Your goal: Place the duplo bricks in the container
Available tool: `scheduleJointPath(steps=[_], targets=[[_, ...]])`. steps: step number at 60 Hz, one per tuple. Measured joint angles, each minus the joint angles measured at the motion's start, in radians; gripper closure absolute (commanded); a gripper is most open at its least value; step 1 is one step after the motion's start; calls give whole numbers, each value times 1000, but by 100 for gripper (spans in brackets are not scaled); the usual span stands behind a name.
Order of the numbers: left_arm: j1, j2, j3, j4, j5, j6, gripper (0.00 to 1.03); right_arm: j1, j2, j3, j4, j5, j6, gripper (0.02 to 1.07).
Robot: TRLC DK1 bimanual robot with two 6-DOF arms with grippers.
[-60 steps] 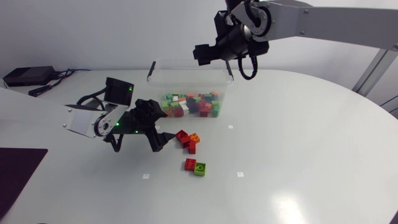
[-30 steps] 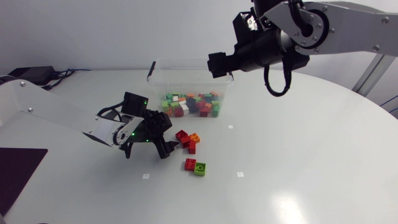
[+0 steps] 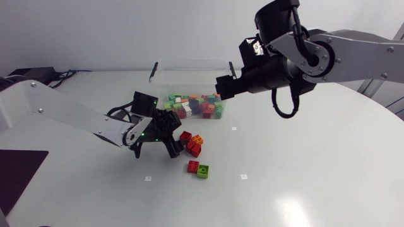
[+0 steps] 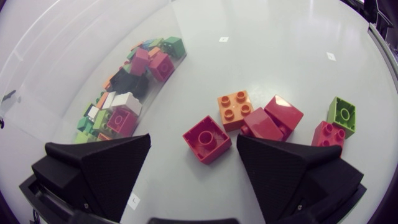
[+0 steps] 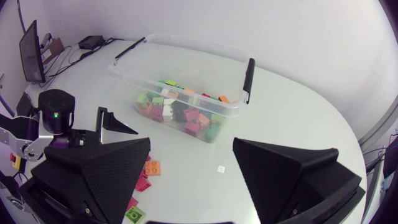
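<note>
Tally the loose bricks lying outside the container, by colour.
Red bricks: 4
Orange brick: 1
Green brick: 1
Total: 6. The tipped red shape beside the orange is two bricks.

Both arms have pale silver-grey links. The left arm (image 3: 69, 116) shows one long plain link, and the right arm (image 3: 360, 53) carries a round joint (image 3: 314, 53) with a black centre. A black cable (image 3: 281, 107) loops beneath the right wrist. Small green lights (image 3: 140, 134) glow on the left wrist's black housing. The left gripper (image 4: 194, 149) and right gripper (image 5: 191, 149) are matte black, and their broad wedge-shaped fingers (image 4: 106, 168) are finely textured.
</note>
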Motion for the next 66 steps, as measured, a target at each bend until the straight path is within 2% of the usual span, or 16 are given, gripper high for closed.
scheduleJointPath(steps=[16, 25, 30, 39, 48, 52, 53, 54, 66], targets=[[-14, 56, 26, 8, 3, -19, 8, 12, -3, -29, 14, 0, 0, 11], [-20, 76, 49, 8, -3, -53, 13, 15, -3, -33, 14, 0, 0, 11], [-24, 86, 67, 2, -21, -68, 25, 17, -3, -33, 21, 0, 0, 11], [-25, 96, 109, -72, -30, -108, 43, 23, -3, -35, 29, 0, 0, 11], [-25, 96, 137, -144, -45, -134, 46, 30, -3, -45, 32, 1, 0, 11], [-25, 96, 148, -172, -46, -136, 61, 31, -3, -46, 32, 1, 0, 11], [-25, 96, 151, -181, -46, -136, 62, 32, -3, -46, 32, 0, 1, 11], [-25, 96, 152, -184, -46, -137, 71, 33, -3, -46, 32, 0, 0, 11], [-25, 90, 161, -227, -48, -139, 73, 45, -3, -59, 37, 1, 1, 11]])
